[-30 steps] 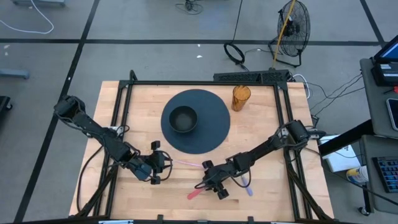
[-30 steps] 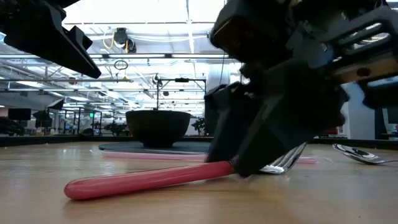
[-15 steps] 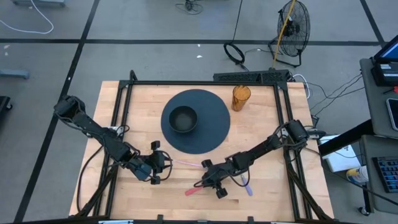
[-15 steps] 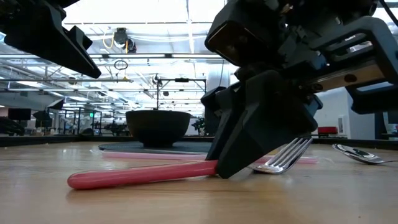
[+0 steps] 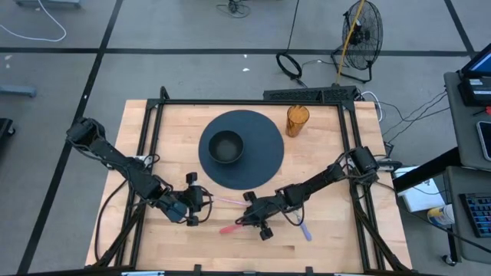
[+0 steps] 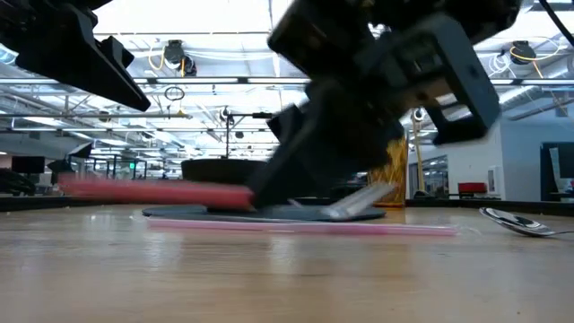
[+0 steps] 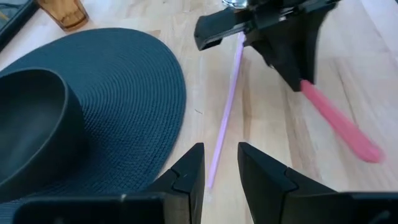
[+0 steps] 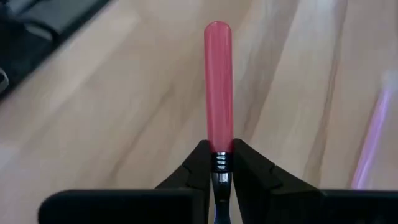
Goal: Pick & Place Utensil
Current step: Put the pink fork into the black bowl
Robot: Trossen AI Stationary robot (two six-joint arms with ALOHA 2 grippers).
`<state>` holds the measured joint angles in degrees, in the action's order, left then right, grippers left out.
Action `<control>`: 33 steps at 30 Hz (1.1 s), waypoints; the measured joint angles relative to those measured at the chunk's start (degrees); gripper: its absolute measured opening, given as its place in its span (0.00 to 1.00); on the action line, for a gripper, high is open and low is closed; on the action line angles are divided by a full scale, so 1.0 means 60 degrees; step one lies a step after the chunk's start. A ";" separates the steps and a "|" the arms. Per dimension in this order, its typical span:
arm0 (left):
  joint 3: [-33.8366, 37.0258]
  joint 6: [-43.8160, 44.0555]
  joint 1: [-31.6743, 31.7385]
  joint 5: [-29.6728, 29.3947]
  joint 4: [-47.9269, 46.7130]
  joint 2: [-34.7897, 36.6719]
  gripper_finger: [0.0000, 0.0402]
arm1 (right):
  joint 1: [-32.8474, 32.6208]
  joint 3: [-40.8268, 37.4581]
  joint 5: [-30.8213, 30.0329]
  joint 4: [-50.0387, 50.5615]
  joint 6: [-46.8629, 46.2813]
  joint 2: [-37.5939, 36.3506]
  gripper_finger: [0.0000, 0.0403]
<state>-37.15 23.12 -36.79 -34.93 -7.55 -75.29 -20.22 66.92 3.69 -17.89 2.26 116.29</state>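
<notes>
One fork (image 6: 269, 195) — light, stiff, red-handled — clamped by right gripper (image 5: 255, 221) at the neck, clear of tabletop (image 5: 330, 253); off-centre hold may let it pivot. Left gripper (image 7: 216, 174) part-open, empty.

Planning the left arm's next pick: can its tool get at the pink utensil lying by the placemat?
Probably yes. The left tool sits open right at the near end of the pink utensil, with bare table between. The right tool, holding the red-handled fork, crowds the far end.
</notes>
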 joint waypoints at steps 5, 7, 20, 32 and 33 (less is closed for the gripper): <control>0.0000 -0.0060 -0.0001 -0.0187 0.0004 0.0000 0.25 | 0.0382 0.0312 -0.0365 -0.0048 0.0102 -0.0004 0.10; 0.0000 -0.0060 0.0000 -0.0194 0.0007 0.0000 0.25 | 0.0559 0.0350 -0.0392 -0.0062 0.0089 -0.0004 0.11; 0.0000 -0.0085 -0.0001 -0.0202 0.0018 0.0000 0.25 | 0.1206 0.0379 0.0381 -0.0220 -0.0384 0.0380 0.13; 0.0004 -0.0042 -0.0016 -0.0186 0.0011 -0.0004 0.25 | 0.1215 0.0370 0.0662 -0.0517 -0.0520 0.0651 0.34; 0.0004 -0.0005 -0.0016 -0.0157 0.0015 -0.0004 0.25 | 0.1215 0.0370 0.0664 -0.0504 -0.0497 0.0599 0.37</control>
<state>-37.12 23.09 -36.88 -35.87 -7.46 -75.31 -12.93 69.14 7.67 -20.91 -0.72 119.88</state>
